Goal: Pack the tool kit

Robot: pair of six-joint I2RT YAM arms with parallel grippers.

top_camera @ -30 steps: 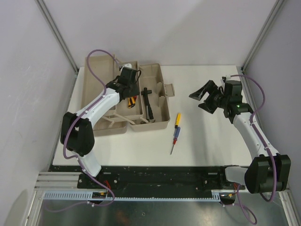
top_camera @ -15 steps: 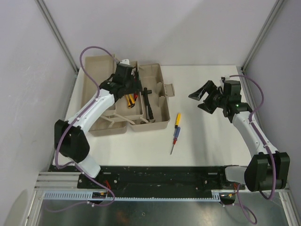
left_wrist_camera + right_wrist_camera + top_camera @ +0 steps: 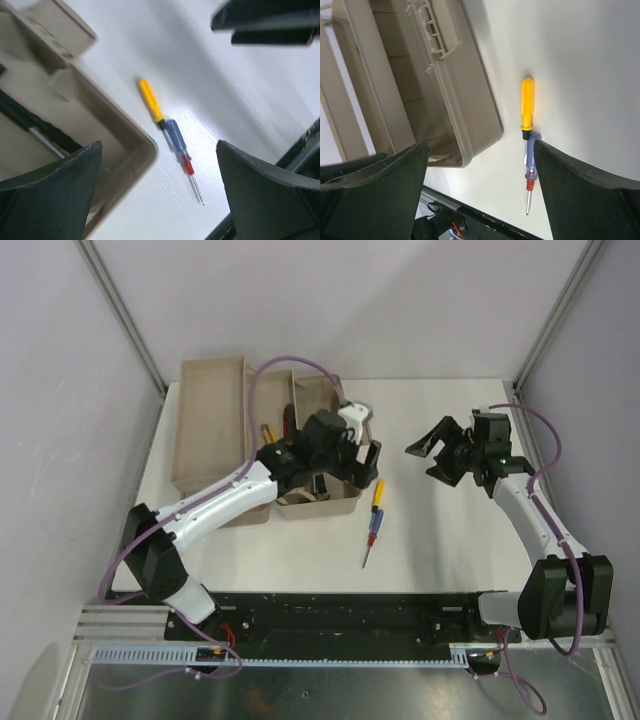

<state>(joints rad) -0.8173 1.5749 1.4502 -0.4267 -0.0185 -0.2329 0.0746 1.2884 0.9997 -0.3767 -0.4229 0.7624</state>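
Observation:
The beige tool kit (image 3: pixel 215 430) lies open on the table's left half. Yellow-handled pliers (image 3: pixel 268 432) and a red-handled tool (image 3: pixel 290 418) lie inside it, and the left wrist view shows a black hammer (image 3: pixel 25 120) in the box. A yellow screwdriver (image 3: pixel 373 520) and a blue and red one lie on the table just right of the box. My left gripper (image 3: pixel 362 462) hovers open over the box's right end. In its wrist view the left gripper (image 3: pixel 159 146) frames the screwdrivers (image 3: pixel 167 132) and the box corner (image 3: pixel 125 135), holding nothing. My right gripper (image 3: pixel 432 455) hangs open and empty further right. From the right gripper (image 3: pixel 480 145), the screwdrivers (image 3: pixel 527 120) and box (image 3: pixel 445 90) lie below.
White tabletop (image 3: pixel 450 540) surrounds the screwdrivers. Grey walls with metal posts close in the back and both sides. A black rail (image 3: pixel 350 610) runs along the near edge by the arm bases. The right gripper (image 3: pixel 270 22) shows at the top of the left wrist view.
My left arm has swung right, from over the box's inner trays to its right end, and its jaws have opened wide. The right gripper has barely moved.

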